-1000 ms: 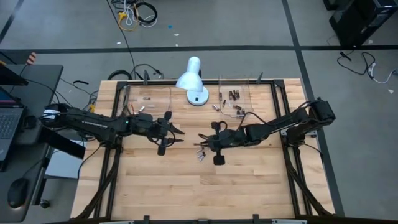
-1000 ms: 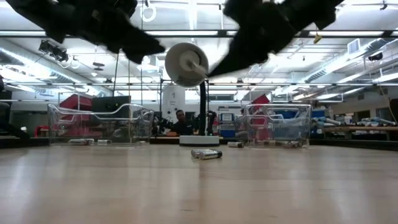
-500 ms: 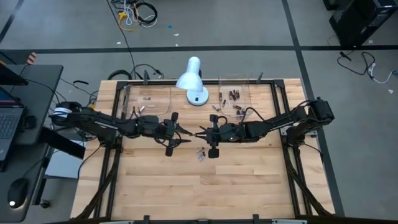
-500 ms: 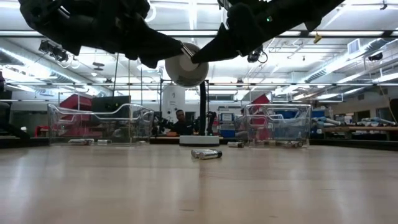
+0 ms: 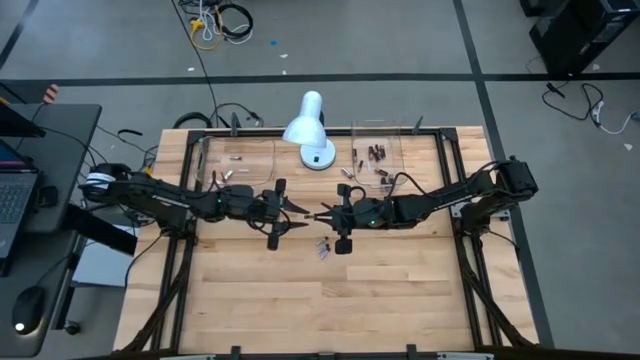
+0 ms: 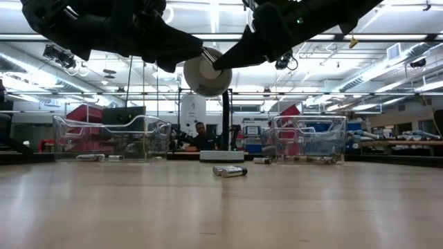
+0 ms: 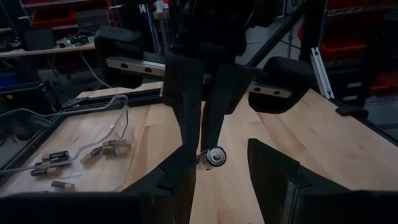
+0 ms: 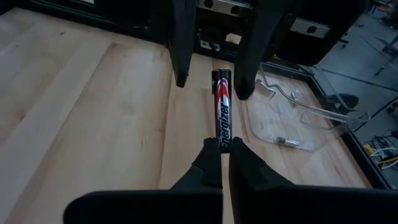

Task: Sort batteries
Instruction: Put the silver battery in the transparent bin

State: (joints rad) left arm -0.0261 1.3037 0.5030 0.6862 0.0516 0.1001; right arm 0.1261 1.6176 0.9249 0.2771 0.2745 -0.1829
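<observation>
The battery, labelled "Energizer", is pinched endwise in the right gripper; the left gripper jaws stand spread around its tip.

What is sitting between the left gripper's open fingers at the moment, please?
The far end of the battery held by the right gripper. The right wrist view shows it between the left gripper's two dark fingers, apparently untouched.

In the low view both arms are cut off above, and the tray contents are too small to tell.
</observation>
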